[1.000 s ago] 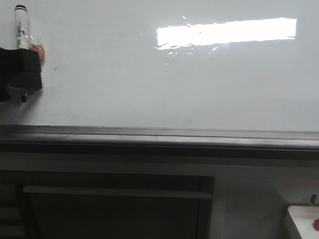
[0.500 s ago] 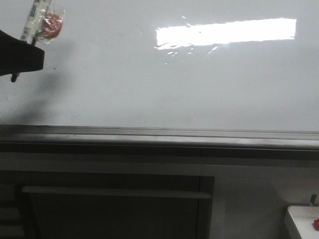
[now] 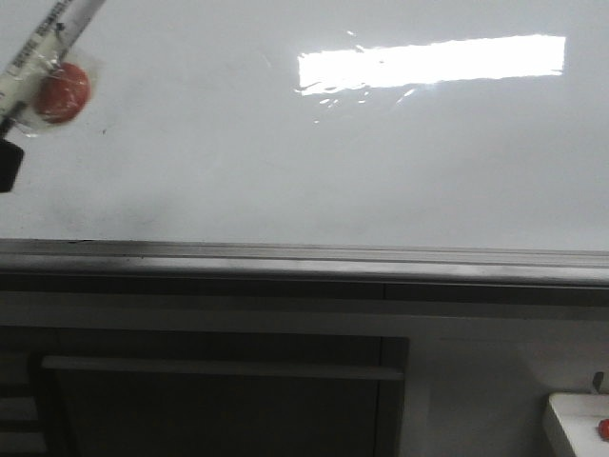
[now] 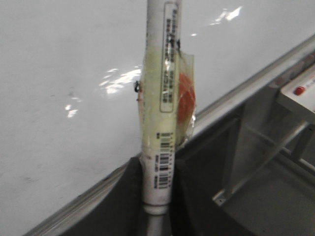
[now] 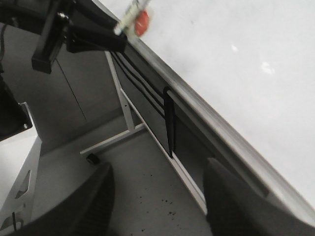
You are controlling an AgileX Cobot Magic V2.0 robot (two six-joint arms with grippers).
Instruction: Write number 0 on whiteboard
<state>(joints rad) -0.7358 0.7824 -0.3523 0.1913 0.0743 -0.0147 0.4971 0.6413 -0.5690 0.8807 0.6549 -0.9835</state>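
Near whiteboard (image 3: 314, 162) upper-left corner: left gripper (image 4: 156, 196) clamps marker (image 4: 161, 113) | right gripper (image 5: 157, 196) spread, empty | no number 0 visible | step: bring marker up for right gripper; next: close right gripper on it.

The marker (image 4: 160, 123) carries a barcode and printed label, seemingly too blurred to read.

Cabinet (image 3: 224, 395): dark grey, pale horizontal handle bar.
White box (image 3: 580, 424): right of the cabinet, red button on top.
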